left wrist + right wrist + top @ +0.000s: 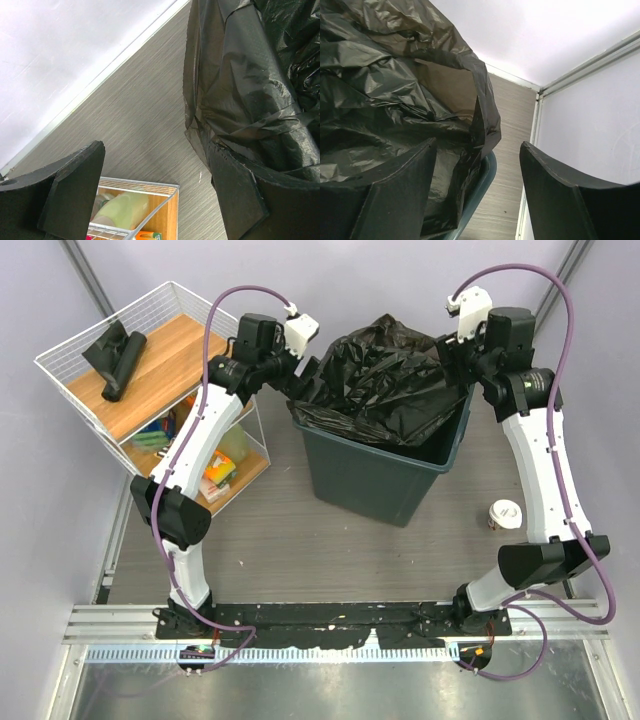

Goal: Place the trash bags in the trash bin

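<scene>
The counter [260, 540] carried the trash bin [375, 475] at its middle. The crinkled black sack [385, 385] sat heaped in the bin's mouth, and its skirt spilled over the rim at the far-left corner. The white wire rack [170, 360] stood well to the left.

Your left pincer [156, 152] hung just outside that far-left corner, spread wide and pinching nothing, with the draped plastic beside its bin-side finger. Your right pincer [479, 146] hung at the far-right corner, also spread. The sack's loose lip dangled in its gap but was not nipped. So the sack lay between the two pincers, inward from each.

The rolled bags [118, 362] lay on the rack's top shelf, their long axis running roughly near-to-far with a slight slant. Your left arm was plainly the nearer one for them. A paper cup [505, 515] stood by the right arm.
</scene>
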`<state>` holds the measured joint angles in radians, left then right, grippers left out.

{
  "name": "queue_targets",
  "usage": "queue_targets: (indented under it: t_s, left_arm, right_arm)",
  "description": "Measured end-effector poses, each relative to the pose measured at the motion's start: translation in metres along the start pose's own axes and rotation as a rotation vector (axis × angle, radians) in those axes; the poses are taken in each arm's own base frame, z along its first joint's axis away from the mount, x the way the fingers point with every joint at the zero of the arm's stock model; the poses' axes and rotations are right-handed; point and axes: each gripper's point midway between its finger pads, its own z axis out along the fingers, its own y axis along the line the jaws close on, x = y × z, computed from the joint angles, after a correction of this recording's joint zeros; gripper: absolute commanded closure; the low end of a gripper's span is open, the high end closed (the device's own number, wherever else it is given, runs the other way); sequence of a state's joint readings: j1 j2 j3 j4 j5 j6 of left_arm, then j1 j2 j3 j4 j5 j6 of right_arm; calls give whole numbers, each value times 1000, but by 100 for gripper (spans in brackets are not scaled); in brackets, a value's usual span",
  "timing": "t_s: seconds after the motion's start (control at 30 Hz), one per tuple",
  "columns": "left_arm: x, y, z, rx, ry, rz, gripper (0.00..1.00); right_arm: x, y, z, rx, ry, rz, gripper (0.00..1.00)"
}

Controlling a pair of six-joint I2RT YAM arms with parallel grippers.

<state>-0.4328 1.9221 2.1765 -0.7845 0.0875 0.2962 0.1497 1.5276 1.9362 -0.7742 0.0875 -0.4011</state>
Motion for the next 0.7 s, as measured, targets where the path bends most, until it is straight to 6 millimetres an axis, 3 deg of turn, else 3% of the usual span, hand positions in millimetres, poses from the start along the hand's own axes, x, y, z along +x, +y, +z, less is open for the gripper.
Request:
queue_targets:
  t_s: [0.17,0.43,0.6,0.7]
  left_arm:
    - [0,0,0,0,-1,0,11]
    - [-1,0,-3,0,-1,7,10]
    - [-7,3,-12,-10,-18,24,8]
    - [-13,6,-21,-27,-33,30,2]
  right_arm:
    - [13,-4,11,-6,34,25,55]
    - [17,-6,13,-22,37,59,91]
    - [19,-5,11,-50,41,77,98]
    - [19,-8,7,-60,41,94,99]
